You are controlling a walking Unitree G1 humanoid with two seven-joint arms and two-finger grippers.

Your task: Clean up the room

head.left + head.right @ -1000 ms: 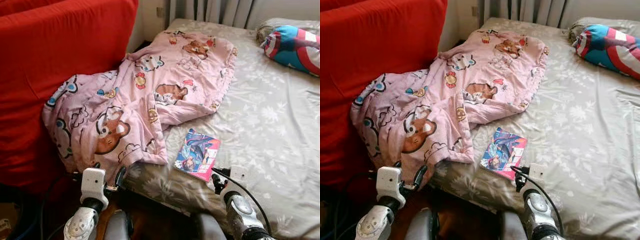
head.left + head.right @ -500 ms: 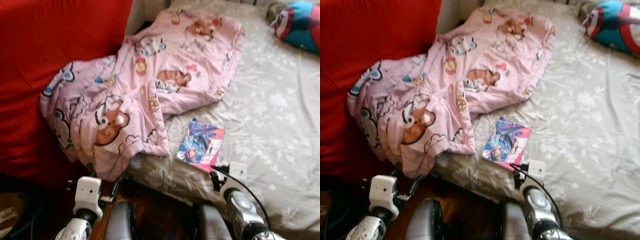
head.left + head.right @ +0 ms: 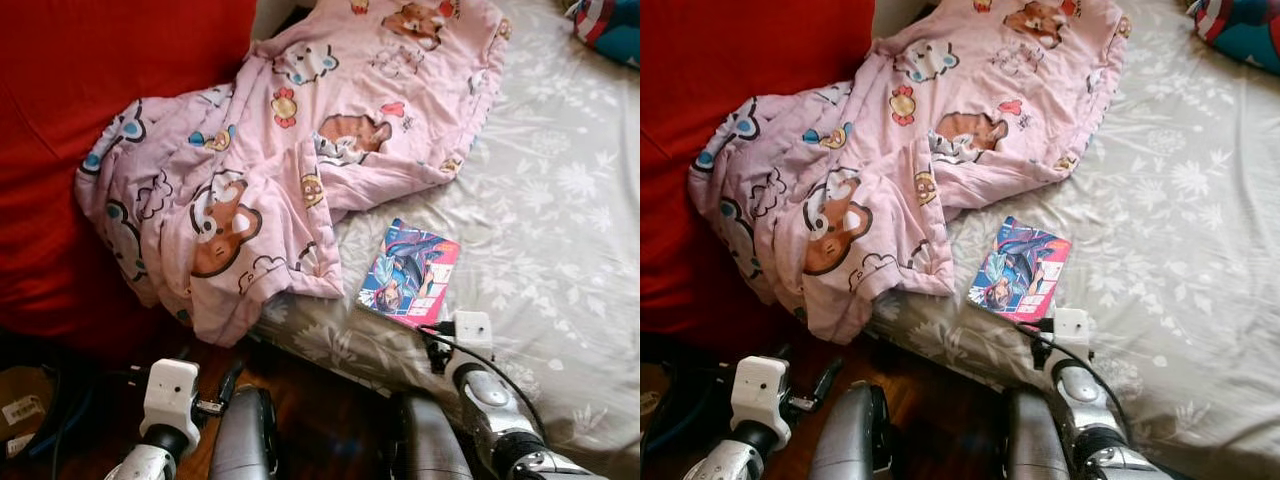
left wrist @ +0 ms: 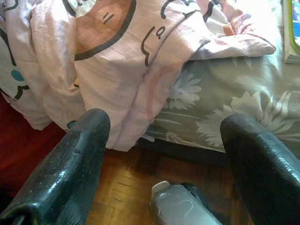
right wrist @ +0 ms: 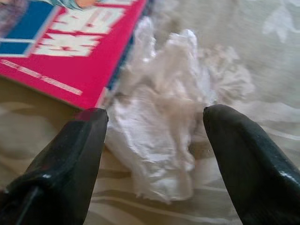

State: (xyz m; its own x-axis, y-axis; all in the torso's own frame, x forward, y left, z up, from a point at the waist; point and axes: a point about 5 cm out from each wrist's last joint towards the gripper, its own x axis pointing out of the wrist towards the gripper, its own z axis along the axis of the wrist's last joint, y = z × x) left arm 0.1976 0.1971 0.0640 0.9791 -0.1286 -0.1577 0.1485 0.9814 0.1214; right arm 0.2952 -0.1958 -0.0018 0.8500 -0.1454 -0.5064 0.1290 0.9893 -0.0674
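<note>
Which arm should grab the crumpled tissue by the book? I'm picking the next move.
Right. The right gripper is open with the tissue between its fingers beside the book; the left gripper hangs over the floor.

- A crumpled white wad (image 5: 161, 117), like tissue or thin plastic, lies on the grey flowered bed sheet (image 3: 560, 230) at the middle of the right wrist view, touching a corner of the book.
- The book (image 3: 408, 273), with a pink and blue illustrated cover, lies flat right of centre in the left eye view.
- A pink cartoon-print blanket (image 3: 290, 160), rumpled, spreads from the upper middle to the centre left and hangs over the bed's edge.
</note>
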